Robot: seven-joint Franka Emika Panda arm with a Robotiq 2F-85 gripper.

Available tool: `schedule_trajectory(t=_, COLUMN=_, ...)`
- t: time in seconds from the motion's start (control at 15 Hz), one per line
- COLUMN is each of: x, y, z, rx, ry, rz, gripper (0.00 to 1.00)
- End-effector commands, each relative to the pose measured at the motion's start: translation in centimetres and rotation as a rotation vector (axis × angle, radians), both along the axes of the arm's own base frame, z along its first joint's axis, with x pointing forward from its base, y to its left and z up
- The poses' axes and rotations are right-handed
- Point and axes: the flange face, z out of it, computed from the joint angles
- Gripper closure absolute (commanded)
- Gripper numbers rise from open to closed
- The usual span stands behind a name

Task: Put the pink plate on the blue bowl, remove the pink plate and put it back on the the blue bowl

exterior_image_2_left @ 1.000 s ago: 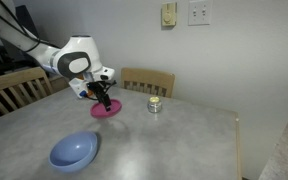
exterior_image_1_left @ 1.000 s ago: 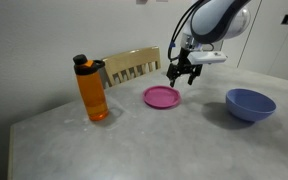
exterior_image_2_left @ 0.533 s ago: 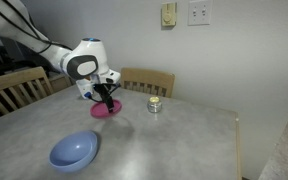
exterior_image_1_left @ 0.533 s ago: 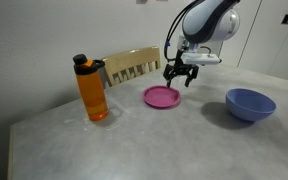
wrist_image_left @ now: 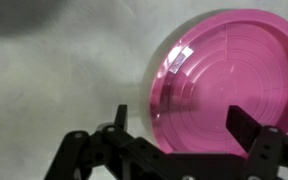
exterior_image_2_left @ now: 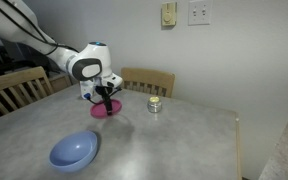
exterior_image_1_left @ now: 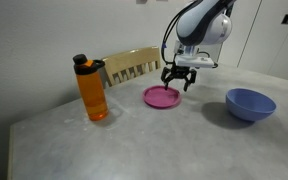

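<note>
The pink plate (wrist_image_left: 234, 85) lies flat on the table (exterior_image_1_left: 134, 140), right way up and empty, directly below the gripper (wrist_image_left: 182, 125). The claw's jaws stand apart and hold nothing. In the wrist view one finger hangs over bare tabletop just outside the rim and the other over the plate's floor, so the rim lies between them. In an exterior view the blue bowl (exterior_image_1_left: 250, 104) sits well apart to one side, empty and upright. An orange bottle (exterior_image_1_left: 93, 90) stands well off on the opposite side, with a wooden chair (exterior_image_1_left: 132, 65) behind the table edge. Risk, in my judgement: the rim is shallow and the plastic smooth, so a closure set too high could slip off or skid the plate across the table. A one-sided pinch may also let it droop during carry and land tilted on the bowl. Against the frame one second earlier, the arm has shifted over and the gripper sits lower, nearer the rim; plate and bowl are unmoved.
</note>
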Motion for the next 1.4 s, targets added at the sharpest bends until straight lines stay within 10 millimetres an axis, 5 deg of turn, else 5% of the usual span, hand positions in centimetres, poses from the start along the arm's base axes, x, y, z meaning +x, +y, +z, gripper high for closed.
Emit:
schedule_trajectory(t=0.0, x=0.9, y=-0.8, z=-0.8, rx=0.019, ry=0.025, rz=-0.035, gripper=0.00)
schedule_trajectory(t=0.4, x=1.6, y=-1.0, z=-2.1, rx=0.011, ry=0.040, rz=-0.038, gripper=0.04)
schedule_trajectory(t=0.53, x=1.7, y=-1.0, z=-2.4, rx=0.013, ry=0.042, rz=-0.035, gripper=0.29)
schedule_trajectory(t=1.2, x=2.0, y=-1.0, z=-2.2, rx=0.019, ry=0.031, rz=-0.029, gripper=0.95)
schedule_trajectory(t=1.33, x=1.9, y=-0.9, z=-2.0, rx=0.024, ry=0.027, rz=-0.029, gripper=1.00)
